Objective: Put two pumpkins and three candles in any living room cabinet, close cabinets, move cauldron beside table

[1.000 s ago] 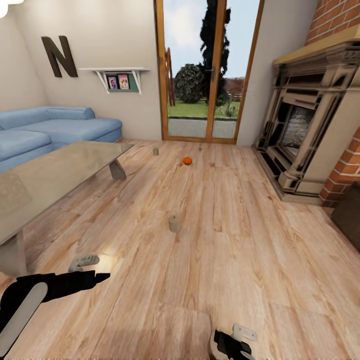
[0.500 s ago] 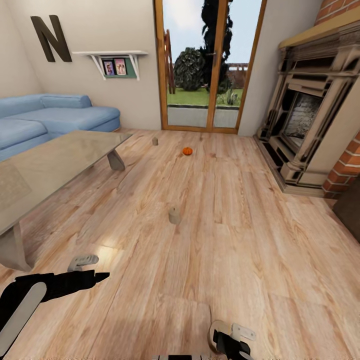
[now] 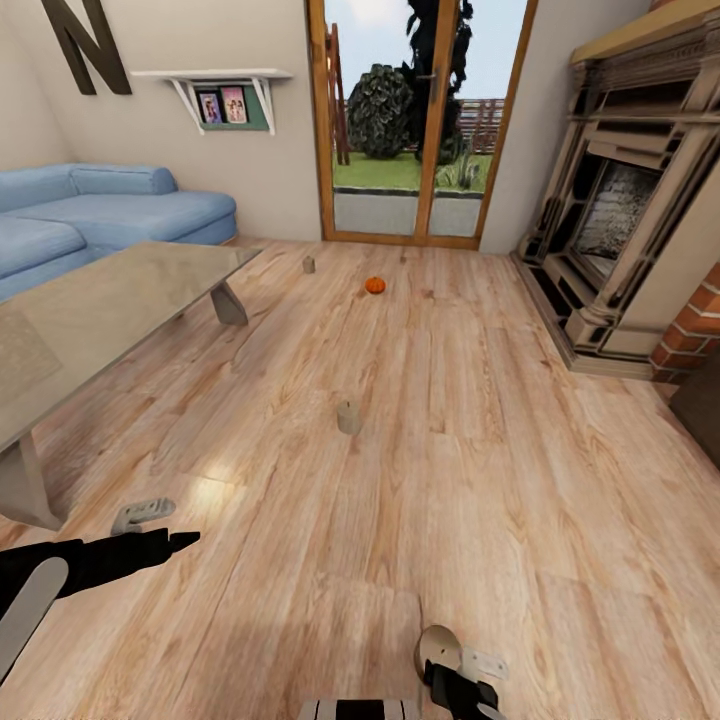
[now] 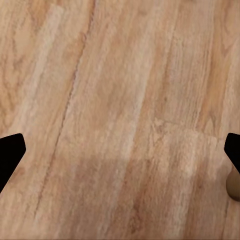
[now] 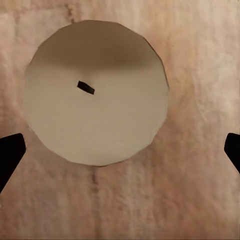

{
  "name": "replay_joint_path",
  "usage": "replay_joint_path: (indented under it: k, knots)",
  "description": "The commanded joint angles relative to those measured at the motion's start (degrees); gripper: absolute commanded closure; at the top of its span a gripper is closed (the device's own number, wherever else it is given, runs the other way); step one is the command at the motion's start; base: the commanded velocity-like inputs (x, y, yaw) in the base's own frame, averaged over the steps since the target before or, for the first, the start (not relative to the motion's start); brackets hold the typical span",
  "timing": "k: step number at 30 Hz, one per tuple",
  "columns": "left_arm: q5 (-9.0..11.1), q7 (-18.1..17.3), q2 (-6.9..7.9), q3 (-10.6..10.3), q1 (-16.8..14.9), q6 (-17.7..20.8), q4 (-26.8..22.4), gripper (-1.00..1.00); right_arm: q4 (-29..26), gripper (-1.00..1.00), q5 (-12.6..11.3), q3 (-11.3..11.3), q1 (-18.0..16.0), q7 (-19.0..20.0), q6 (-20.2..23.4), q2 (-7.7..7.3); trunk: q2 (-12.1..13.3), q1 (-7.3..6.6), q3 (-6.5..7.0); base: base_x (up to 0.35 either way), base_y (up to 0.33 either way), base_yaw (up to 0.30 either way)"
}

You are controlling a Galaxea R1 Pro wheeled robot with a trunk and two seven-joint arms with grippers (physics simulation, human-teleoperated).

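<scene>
Wooden floor (image 3: pixel 480 450) carrying candle (image 5: pixel 96 92) directly beneath right gripper (image 5: pixel 120 152), fingers spreading wide, apparently lining up for grasp. Left gripper (image 4: pixel 120 152) hanging spread. Pumpkin (image 3: pixel 374 285) sitting far off near glass door (image 3: pixel 420 120).

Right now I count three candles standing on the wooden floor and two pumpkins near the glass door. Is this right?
Not quite. The head view shows one pumpkin near the glass door, not two. The three candles are right: one beside the table's far end, one mid-floor, and one below the right gripper.
</scene>
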Motion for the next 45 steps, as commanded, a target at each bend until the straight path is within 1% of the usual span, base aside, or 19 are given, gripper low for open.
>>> replay_joint_path:
  k: [1,4,9,23,36,45]
  knots:
    - [-0.1,-0.1,0.03,0.1,0.0,0.3,0.0,-1.0,0.0,-1.0,-0.6,1.7,0.0,-0.3,-0.2,-0.01,0.0,-0.01,-0.04,0.0,0.0,0.0]
    - [-0.1,-0.2,0.04,0.2,0.0,0.3,0.0,-1.0,0.1,-1.0,-0.6,3.7,0.0,-0.3,-0.2,-0.01,0.0,-0.01,-0.04,0.0,0.0,0.0]
    - [-0.1,-0.2,-0.02,0.2,0.0,0.3,0.0,-1.0,0.1,-1.0,-0.6,4.6,0.0,-0.2,-0.2,-0.01,0.0,-0.01,-0.04,0.0,0.0,0.0]
    - [-0.1,-0.1,-0.11,-0.3,0.0,0.3,-0.1,-1.0,0.1,-1.0,-0.6,4.7,0.0,-0.3,-0.2,-0.01,0.0,-0.01,-0.04,0.025,-0.002,0.0]
    - [-0.1,-0.1,-0.12,-0.5,0.0,0.2,-0.1,-1.0,0.1,-1.0,-0.6,4.7,0.0,-0.3,-0.2,-0.01,0.0,-0.01,-0.04,0.118,0.036,0.0]
    - [-0.1,-0.1,-0.24,-0.7,0.0,0.2,-0.1,-1.0,0.1,-1.0,-0.6,4.7,0.0,-0.3,-0.2,-0.01,0.0,-0.01,-0.04,0.017,-0.023,0.0]
